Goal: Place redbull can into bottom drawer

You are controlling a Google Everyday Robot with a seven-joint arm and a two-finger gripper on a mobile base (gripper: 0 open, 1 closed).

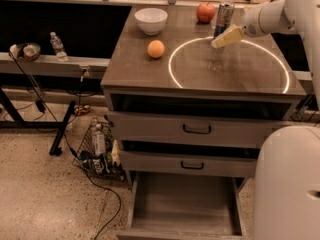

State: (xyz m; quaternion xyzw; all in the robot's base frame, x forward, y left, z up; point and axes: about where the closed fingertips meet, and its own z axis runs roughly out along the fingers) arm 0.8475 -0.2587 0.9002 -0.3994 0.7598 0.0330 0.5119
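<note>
The redbull can (pixel 223 17) stands upright at the back of the cabinet top, right of a red apple (pixel 205 12). My gripper (pixel 222 39) comes in from the right, just in front of the can and low beside it. The bottom drawer (pixel 186 206) is pulled open at floor level, its flat floor bare. The two upper drawers (pixel 196 129) with black handles are closed.
A white bowl (pixel 151 20) and an orange (pixel 156 49) sit on the left of the cabinet top (pixel 150 74). A bright ring of light lies on the top. A wire basket (pixel 99 149) and cables lie on the floor at left. My white arm (pixel 287 184) fills the lower right.
</note>
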